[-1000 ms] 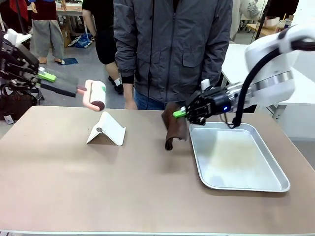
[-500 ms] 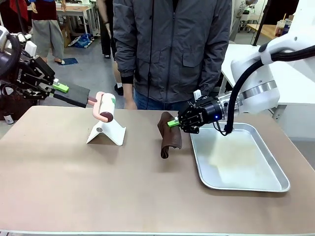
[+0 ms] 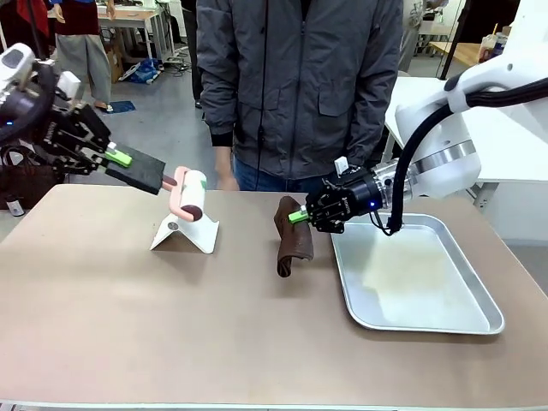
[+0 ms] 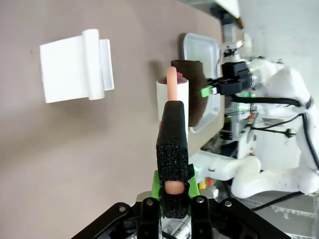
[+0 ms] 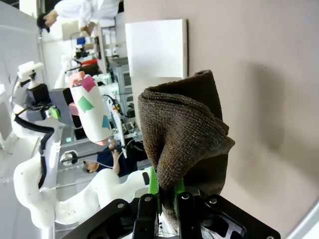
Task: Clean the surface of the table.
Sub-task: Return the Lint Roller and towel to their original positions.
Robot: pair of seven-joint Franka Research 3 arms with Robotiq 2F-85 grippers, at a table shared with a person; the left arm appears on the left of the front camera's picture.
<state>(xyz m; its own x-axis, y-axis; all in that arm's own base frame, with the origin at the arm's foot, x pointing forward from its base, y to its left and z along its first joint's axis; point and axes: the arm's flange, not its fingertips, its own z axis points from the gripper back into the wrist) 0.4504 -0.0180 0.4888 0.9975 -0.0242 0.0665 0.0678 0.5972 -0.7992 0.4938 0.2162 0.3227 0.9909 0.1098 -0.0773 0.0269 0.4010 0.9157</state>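
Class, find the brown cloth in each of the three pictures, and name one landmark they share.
Front view: brown cloth at centre, left of the metal tray.
Left wrist view: right of centre, beside the tray.
Right wrist view: centre, large.
Shared landmark: white folded stand.

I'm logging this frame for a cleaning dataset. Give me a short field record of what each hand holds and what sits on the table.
left hand: shut on the lint roller by its black handle, roller held in the air above the white stand
right hand: shut on the brown cloth, which hangs with its lower end above the table
on table: white stand, metal tray
tray position: beside the cloth, on the robot's right
person: standing at the far edge
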